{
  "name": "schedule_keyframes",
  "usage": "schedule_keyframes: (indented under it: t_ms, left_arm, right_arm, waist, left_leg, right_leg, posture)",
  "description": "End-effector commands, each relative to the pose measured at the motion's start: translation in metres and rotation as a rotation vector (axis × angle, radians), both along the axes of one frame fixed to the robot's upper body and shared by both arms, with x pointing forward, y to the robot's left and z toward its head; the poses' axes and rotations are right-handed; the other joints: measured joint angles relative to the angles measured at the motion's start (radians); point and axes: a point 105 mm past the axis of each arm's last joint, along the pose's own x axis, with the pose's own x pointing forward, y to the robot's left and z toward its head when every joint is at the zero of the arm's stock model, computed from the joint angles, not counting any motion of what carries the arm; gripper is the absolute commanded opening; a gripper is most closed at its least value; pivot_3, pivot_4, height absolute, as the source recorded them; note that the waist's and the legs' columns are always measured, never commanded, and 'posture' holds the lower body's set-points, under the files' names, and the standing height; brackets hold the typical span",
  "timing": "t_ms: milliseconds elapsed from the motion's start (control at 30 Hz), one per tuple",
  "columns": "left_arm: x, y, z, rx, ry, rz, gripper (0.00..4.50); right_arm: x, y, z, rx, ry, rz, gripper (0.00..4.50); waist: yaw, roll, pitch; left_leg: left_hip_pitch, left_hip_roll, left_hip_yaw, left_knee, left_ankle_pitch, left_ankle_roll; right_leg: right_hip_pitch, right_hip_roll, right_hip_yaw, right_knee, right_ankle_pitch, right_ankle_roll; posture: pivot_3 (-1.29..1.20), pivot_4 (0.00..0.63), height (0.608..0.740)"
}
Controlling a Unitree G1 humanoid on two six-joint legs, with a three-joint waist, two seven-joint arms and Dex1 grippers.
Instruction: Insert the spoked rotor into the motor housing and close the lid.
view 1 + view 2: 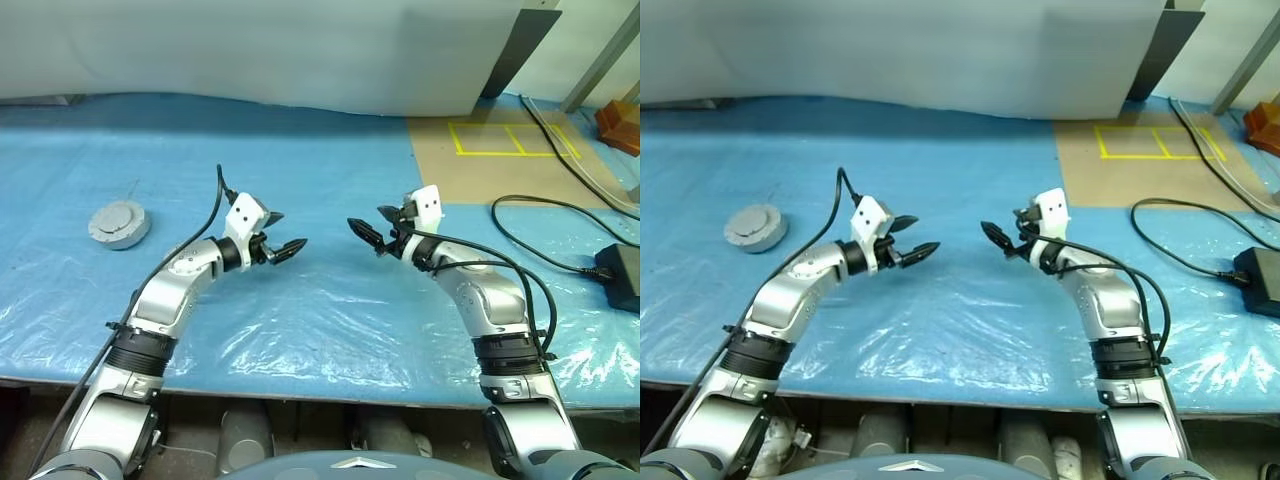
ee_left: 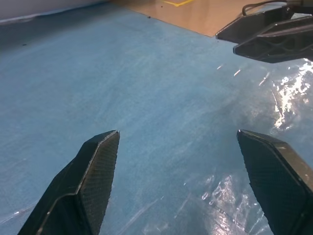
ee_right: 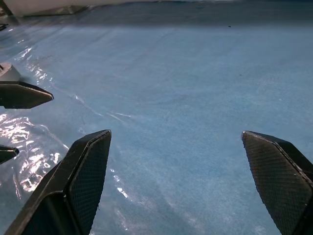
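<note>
Both arms reach inward — left end effector (image 1: 287,247) and right end effector (image 1: 368,235) agape, empty.

Even, bright overhead light, cool cast. Clear plastic sheet (image 1: 330,330) over the blue surface (image 1: 300,160) throws white glare patches along its near edge, strongest in the wrist views. Shadows soft and short; a dim band lies under the white backdrop (image 1: 250,50). Head views sharp, slight bowing at the edges. Wrist views: close fingertips (image 2: 93,166) slightly soft.
</note>
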Motion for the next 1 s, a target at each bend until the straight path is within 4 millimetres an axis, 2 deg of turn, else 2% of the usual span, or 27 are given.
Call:
schedule_keyframes:
  t_ms: [33,133,267,633,1000]
  left_arm:
    - [-0.001,0.002,0.016,-0.045,-0.016,-0.035,4.04]
    - [-0.004,0.002,0.021,-0.056,-0.018,-0.064,4.04]
    - [-0.009,0.003,0.016,-0.033,-0.011,-0.080,4.04]
    - [-0.013,0.002,0.017,-0.040,-0.011,-0.078,4.04]
    - [-0.001,0.011,0.025,-0.047,-0.059,0.006,4.04]
  right_arm:
    - [0.005,0.002,0.020,-0.006,-0.079,-0.007,4.50]
    - [0.007,-0.002,0.019,-0.006,-0.071,-0.032,4.50]
    - [0.007,-0.005,0.014,-0.012,-0.055,-0.049,4.50]
    - [0.005,0.007,0.012,0.002,-0.046,-0.015,4.50]
    - [0.019,0.008,0.015,-0.003,-0.066,-0.028,4.50]
  waist:
    - [0.001,0.000,0.000]
    - [0.001,0.000,0.000]
    - [0.001,0.000,0.000]
    - [0.001,0.001,0.000]
    - [0.000,0.001,0.000]
  left_leg:
    - [0.000,0.000,0.000,0.000,0.000,0.000]
    - [0.000,0.000,0.000,0.000,0.000,0.000]
    - [0.000,0.000,0.000,0.000,0.000,0.000]
    - [0.000,0.000,0.000,0.000,0.000,0.000]
    - [0.000,0.000,0.000,0.000,0.000,0.000]
  right_leg:
    - [0.000,0.000,0.000,0.000,0.000,0.000]
    - [0.000,0.000,0.000,0.000,0.000,0.000]
    - [0.000,0.000,0.000,0.000,0.000,0.000]
    - [0.000,0.000,0.000,0.000,0.000,0.000]
    - [0.000,0.000,0.000,0.000,0.000,0.000]
  posture:
    - [0.00,0.150,0.740]
    - [0.00,0.150,0.740]
    - [0.00,0.150,0.740]
    - [0.00,0.150,0.740]
    - [0.00,0.150,0.740]
